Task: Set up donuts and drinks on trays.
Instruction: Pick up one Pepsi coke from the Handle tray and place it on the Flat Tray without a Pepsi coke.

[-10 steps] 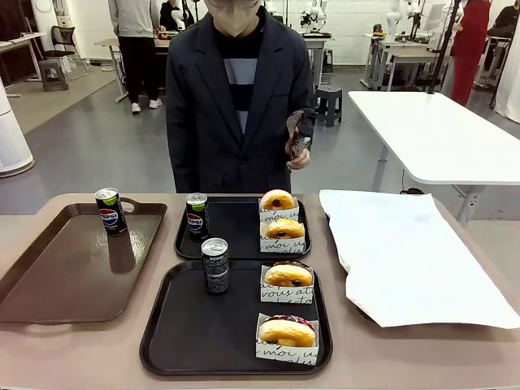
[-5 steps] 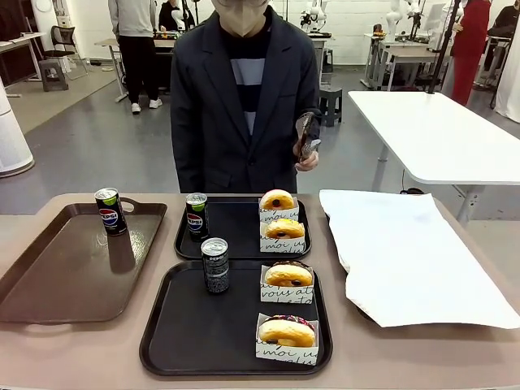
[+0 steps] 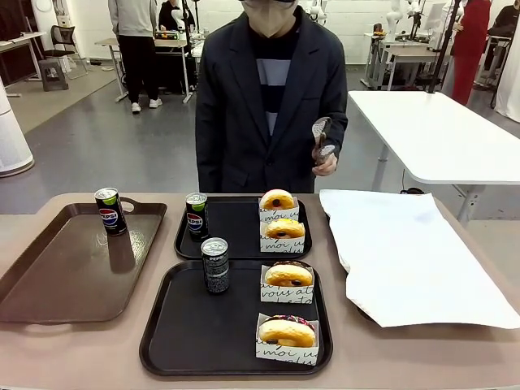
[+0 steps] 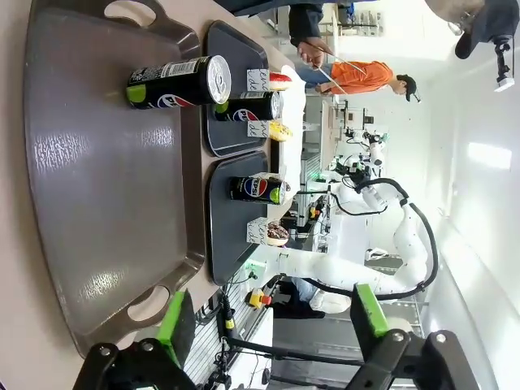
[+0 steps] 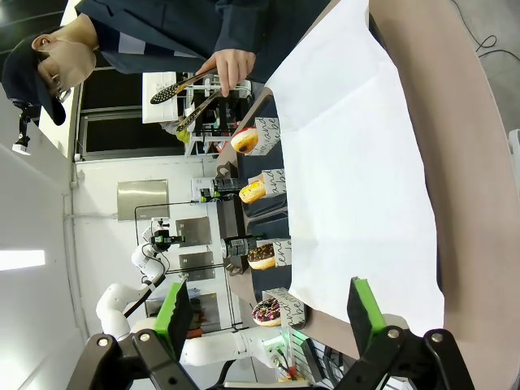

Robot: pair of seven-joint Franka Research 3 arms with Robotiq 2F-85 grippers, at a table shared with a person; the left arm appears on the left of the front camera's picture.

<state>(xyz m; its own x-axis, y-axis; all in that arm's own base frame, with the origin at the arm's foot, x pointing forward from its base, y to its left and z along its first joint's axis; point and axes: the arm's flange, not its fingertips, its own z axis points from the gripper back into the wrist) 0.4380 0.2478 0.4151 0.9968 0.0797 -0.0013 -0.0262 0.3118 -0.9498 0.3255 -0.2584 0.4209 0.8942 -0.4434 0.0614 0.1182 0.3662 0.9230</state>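
Note:
Two black trays lie mid-table in the front view, a near tray and a far tray. The near one holds a dark grey can and two sleeved donuts. On the far tray stand a Pepsi can and two more sleeved donuts. A third can stands on the brown tray. My left gripper is open above the brown tray's end. My right gripper is open, off the edge of the white paper.
A person stands at the far side holding tongs in a raised hand. The white paper sheet covers the table's right part. Another white table stands behind at the right.
The person has stepped to the right, tongs still in hand. Nothing on the table has moved.

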